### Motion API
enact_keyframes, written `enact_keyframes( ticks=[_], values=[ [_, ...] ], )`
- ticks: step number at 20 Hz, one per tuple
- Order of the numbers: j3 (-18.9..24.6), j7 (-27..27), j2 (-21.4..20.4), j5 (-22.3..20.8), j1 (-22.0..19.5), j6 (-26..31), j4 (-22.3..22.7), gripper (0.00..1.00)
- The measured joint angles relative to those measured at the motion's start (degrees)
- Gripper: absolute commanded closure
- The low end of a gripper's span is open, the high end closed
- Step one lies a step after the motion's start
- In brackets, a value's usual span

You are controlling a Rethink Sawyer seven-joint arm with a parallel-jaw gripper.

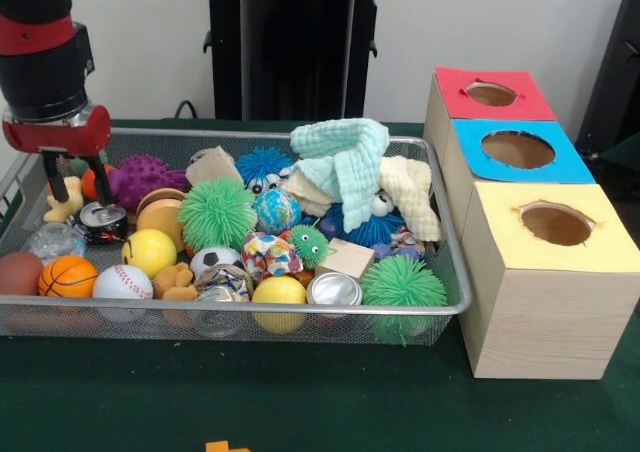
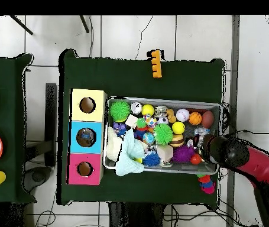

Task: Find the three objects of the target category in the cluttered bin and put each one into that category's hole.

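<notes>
On green table, wire bin, tiled floor

The bin is showing as fine wire mesh with a shiny metal rim. The table is wearing a matt green felt-like cloth. The three boxes are looking like pale wood grain, with matt red, blue and yellow paper-like tops. A mint cloth is lying soft and waffle-textured beside a cream cloth. The green spiky ball is looking rubbery and bristly, the can is gleaming metallic, and the yellow ball is looking smooth and matt.
</notes>
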Motion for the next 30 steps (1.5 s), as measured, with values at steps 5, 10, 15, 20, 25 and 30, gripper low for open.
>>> enact_keyframes(
  ticks=[5,10,15,20,25,30],
  values=[
    [0.00,0.00,0.24,0.01,0.67,1.68,-2.90,0.00],
    [0.03,0.00,0.58,0.02,1.44,3.11,-6.05,0.00],
    [0.04,0.00,1.23,0.06,1.77,3.28,-8.45,0.00],
    [0.06,0.00,2.36,0.25,2.13,3.28,-11.23,0.00],
    [0.06,0.00,2.78,0.25,2.57,3.28,-12.64,0.00],
    [0.07,0.00,2.82,0.24,3.06,3.28,-12.90,0.00]
  ],
)
